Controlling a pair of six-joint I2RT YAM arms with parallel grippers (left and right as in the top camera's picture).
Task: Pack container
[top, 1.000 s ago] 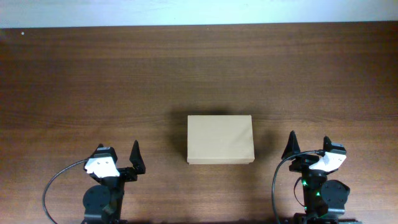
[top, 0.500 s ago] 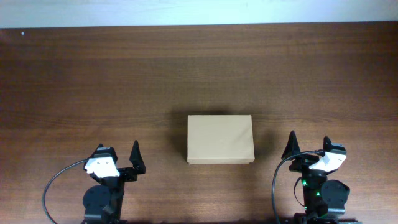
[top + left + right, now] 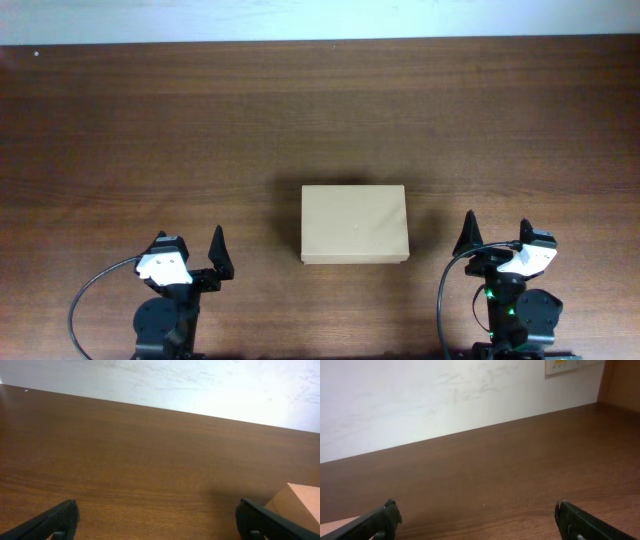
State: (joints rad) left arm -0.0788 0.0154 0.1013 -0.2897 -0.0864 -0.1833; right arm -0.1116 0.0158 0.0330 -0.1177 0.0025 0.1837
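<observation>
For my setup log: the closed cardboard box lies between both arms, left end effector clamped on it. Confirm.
Not clamped: the overhead view shows the left end effector open and apart from the closed cardboard box. The rest stands.

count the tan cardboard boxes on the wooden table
1. The plain tan rectangular cardboard box lies closed near the middle of the dark brown wooden table, towards the robot's side. No other shows in any view.

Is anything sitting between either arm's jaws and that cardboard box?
Nothing visible does. Only bare table separates the box from the left arm and the right arm; both jaws are open.
</observation>
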